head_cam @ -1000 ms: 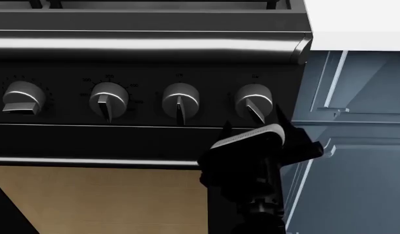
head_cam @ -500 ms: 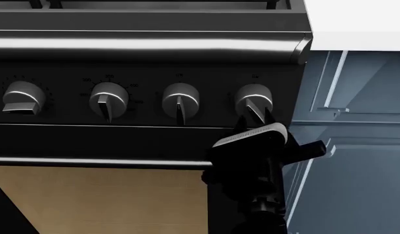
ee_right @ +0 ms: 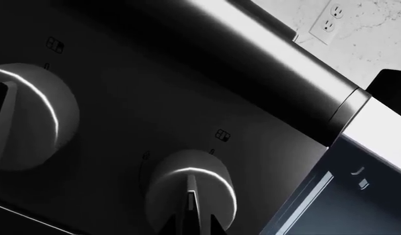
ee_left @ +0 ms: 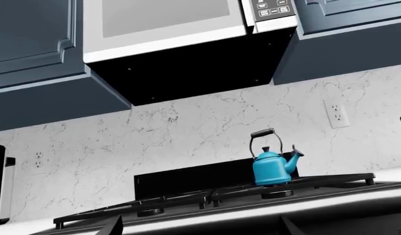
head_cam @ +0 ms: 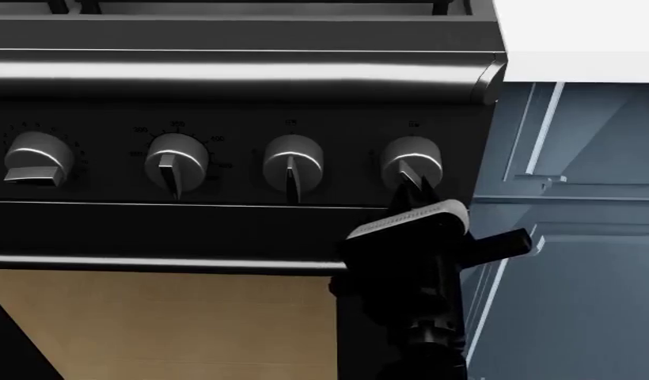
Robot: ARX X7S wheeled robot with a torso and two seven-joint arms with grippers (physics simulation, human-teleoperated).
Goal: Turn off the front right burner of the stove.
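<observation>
The stove's [head_cam: 240, 75] black front panel carries four round metallic knobs. My right gripper [head_cam: 418, 188] is at the far right knob [head_cam: 412, 161], its two fingers closed on either side of the knob's raised ridge. In the right wrist view that knob [ee_right: 190, 188] fills the lower middle, with a dark fingertip on each side of the ridge [ee_right: 191, 196]. My left gripper [ee_left: 200, 231] is open and empty, low in front of the stove's front rail [ee_left: 253, 213]. Grates and a burner [ee_left: 150, 212] show over the rail. I cannot tell which is the front right burner.
A blue kettle [ee_left: 274, 167] stands on the right of the grates. A microwave [ee_left: 167, 22] and blue-grey cabinets hang above. A blue-grey cabinet [head_cam: 578, 237] under a white counter [head_cam: 583, 39] adjoins the stove's right side. The oven handle [head_cam: 145, 263] runs below the knobs.
My right gripper's fingers, spread wide a second ago, have closed onto the far right knob's ridge, and the gripper has otherwise barely moved.
</observation>
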